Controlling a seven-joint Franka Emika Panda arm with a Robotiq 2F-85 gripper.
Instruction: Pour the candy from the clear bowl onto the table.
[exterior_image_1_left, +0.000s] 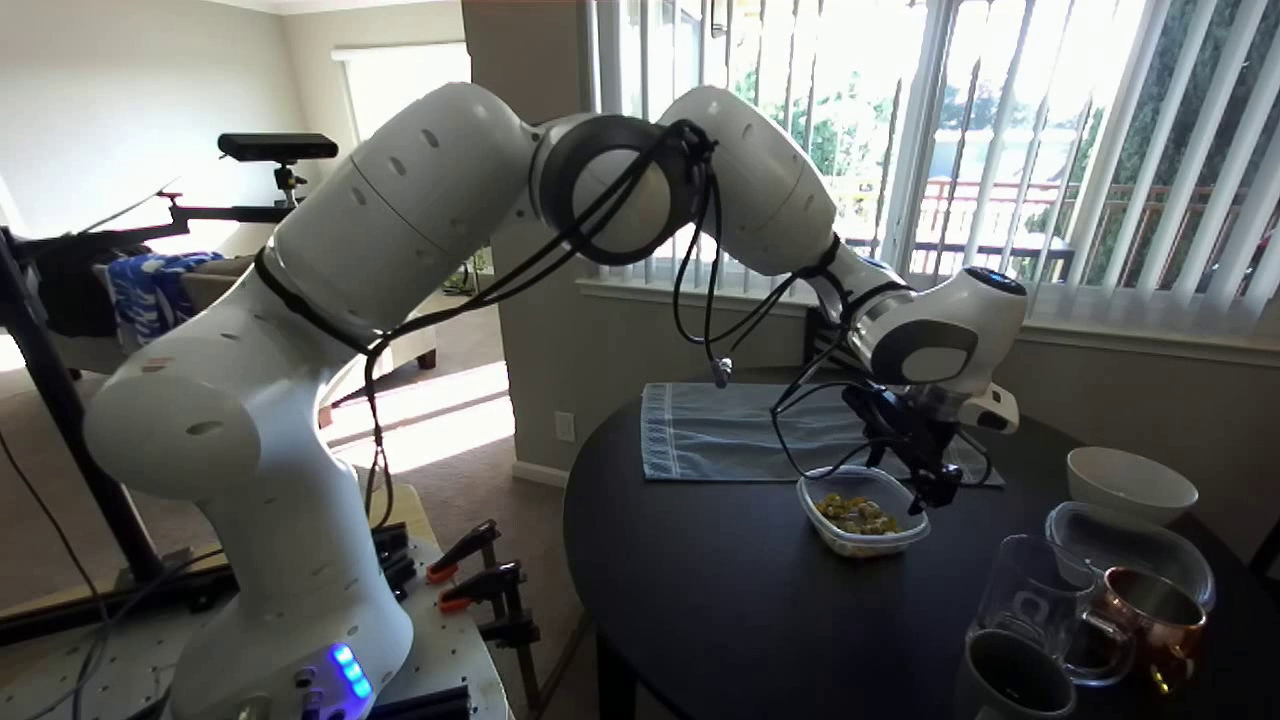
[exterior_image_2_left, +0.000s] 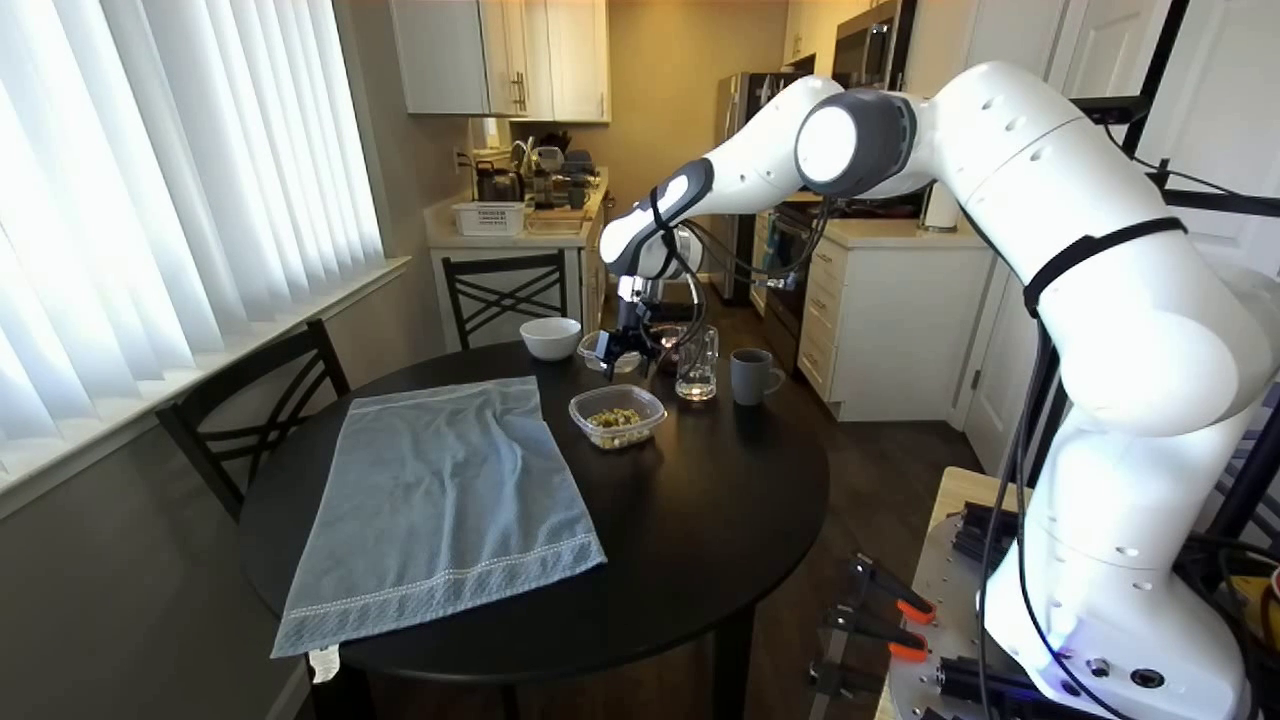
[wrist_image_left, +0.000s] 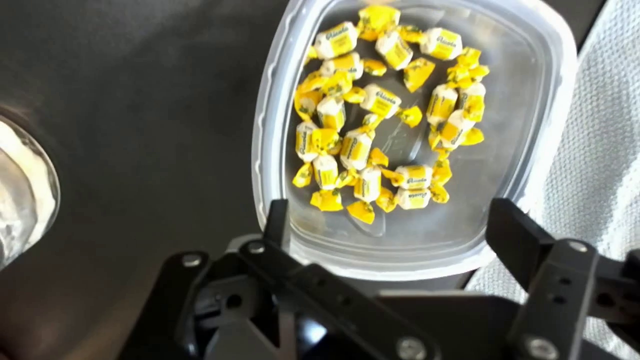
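Note:
The clear bowl (exterior_image_1_left: 872, 547) is a squarish see-through container with rounded corners, upright on the dark round table (exterior_image_1_left: 700, 580). It also shows in an exterior view (exterior_image_2_left: 588, 428) and the wrist view (wrist_image_left: 272, 100). The candy (wrist_image_left: 382, 100), several yellow and white wrapped pieces, lies inside it, also visible in both exterior views (exterior_image_1_left: 855, 515) (exterior_image_2_left: 613, 418). My gripper (wrist_image_left: 389, 220) is open and empty. In the wrist view its fingers overlap the bowl's near rim, one near each corner. In both exterior views the gripper (exterior_image_1_left: 905, 482) (exterior_image_2_left: 625, 358) is above the bowl's side; contact cannot be told.
A grey-blue cloth placemat (exterior_image_2_left: 440, 500) lies beside the bowl, close to it in the wrist view (wrist_image_left: 600, 125). A white bowl (exterior_image_1_left: 1130, 485), another clear container (exterior_image_1_left: 1185, 560), a glass mug (exterior_image_1_left: 1015, 590), a copper mug (exterior_image_1_left: 1150, 620) and a grey mug (exterior_image_2_left: 750, 376) stand nearby.

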